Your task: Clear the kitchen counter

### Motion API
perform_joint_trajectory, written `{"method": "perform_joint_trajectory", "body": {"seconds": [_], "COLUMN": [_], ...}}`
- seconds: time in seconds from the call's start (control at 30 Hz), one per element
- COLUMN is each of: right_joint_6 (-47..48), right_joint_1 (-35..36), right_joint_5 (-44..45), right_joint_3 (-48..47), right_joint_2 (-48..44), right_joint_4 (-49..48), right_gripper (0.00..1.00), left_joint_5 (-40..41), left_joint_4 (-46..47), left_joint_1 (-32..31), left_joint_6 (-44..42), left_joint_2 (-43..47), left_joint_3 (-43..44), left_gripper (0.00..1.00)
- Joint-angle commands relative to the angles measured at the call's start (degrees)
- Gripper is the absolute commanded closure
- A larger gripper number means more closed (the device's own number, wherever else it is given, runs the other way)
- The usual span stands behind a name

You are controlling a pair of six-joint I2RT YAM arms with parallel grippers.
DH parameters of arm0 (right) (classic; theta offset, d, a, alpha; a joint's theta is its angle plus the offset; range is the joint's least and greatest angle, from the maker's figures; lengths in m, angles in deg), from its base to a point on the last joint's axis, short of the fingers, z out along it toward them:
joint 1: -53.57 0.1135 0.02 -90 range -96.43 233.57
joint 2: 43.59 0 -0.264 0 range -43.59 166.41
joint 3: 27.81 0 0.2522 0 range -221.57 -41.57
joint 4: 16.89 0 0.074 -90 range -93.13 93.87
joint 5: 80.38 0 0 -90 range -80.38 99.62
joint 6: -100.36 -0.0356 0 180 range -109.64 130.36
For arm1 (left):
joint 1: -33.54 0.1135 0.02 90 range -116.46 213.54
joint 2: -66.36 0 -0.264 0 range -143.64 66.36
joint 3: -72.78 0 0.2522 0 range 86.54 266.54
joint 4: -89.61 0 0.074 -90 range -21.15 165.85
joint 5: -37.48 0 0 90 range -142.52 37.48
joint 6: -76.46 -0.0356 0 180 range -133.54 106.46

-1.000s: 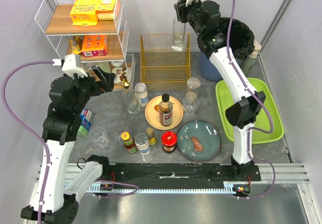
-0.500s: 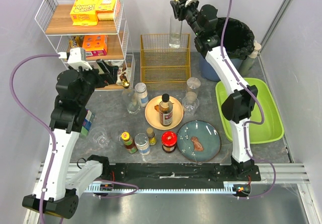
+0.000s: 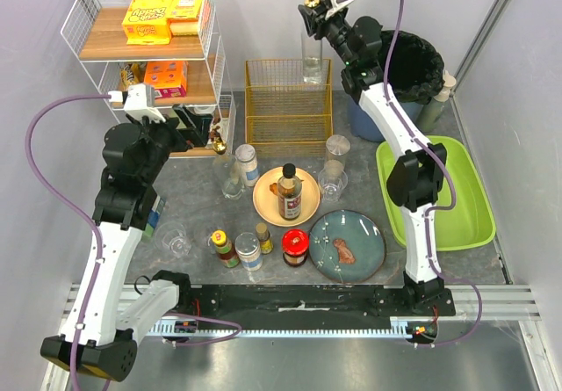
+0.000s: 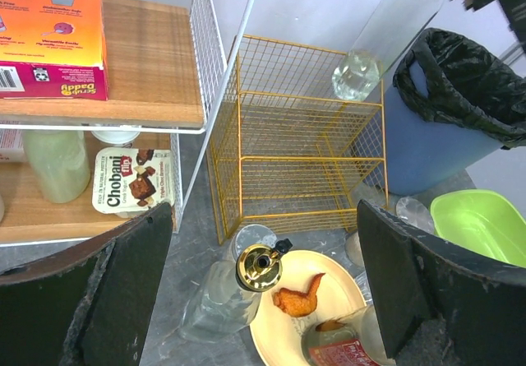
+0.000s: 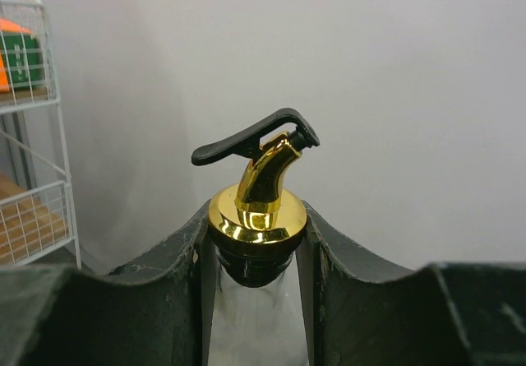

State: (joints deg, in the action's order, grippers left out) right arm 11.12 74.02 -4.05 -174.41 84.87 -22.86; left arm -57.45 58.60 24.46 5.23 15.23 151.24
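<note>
Right wrist view: right gripper (image 5: 256,247) is partly closed on the neck of a tall clear glass bottle with a gold pourer spout (image 5: 256,210), gripping just under the gold collar.

Top view: the bottle hangs upright over the back right corner of the yellow wire rack (image 3: 287,101). Cannot tell whether it touches the rack's top rim or hangs clear. The dark grey, mottled, stone-patterned kitchen counter (image 3: 200,206) lies under and in front of the rack, with small jars (image 3: 248,252) standing on it in front. To the left of the rack, the left gripper (image 4: 263,218) gapes wide with nothing in it.

Judgement: the glass is smooth, slippery and breakable. Little liquid shows at the base, so it is probably light, but the long body may swing. The neck below the collar is the sound hold, since the collar stops any slip.
</note>
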Motion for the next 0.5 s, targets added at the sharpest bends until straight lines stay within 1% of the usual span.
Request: {"method": "perform_joint_trajectory", "body": {"seconds": [0.0,0.17,0.4,0.47], "right_joint_6": [1.1,0.7,-0.7,-0.7], "right_joint_1": [-0.9,-1.8,-2.1,-2.2], "right_joint_5": [-3.6,-6.2,-5.6,-5.1], "right_joint_3": [4.7,7.8,18.5,20.5], "right_joint_2": [-3.7,-4.2,-7.1,-7.4], "right_joint_4": [-11.3,-10.8,-16.9,-17.2], "right_gripper": [1.0,1.0,1.0,1.0], "left_joint_5": [-1.6,-1.0,-2.0,-1.8], "left_joint_4": [4.5,4.6,5.0,5.0], "left_joint_1": [-0.1,0.0,-0.1,-0.1], "left_joint_6": [-0.6,-0.7,-2.2,-2.2], "left_joint_2": [1.0,0.7,-1.5,-1.9], "left_joint_3": [-0.5,-0.5,0.6,0.7], "left_gripper": [0.02,0.01,0.02,0.02]}}
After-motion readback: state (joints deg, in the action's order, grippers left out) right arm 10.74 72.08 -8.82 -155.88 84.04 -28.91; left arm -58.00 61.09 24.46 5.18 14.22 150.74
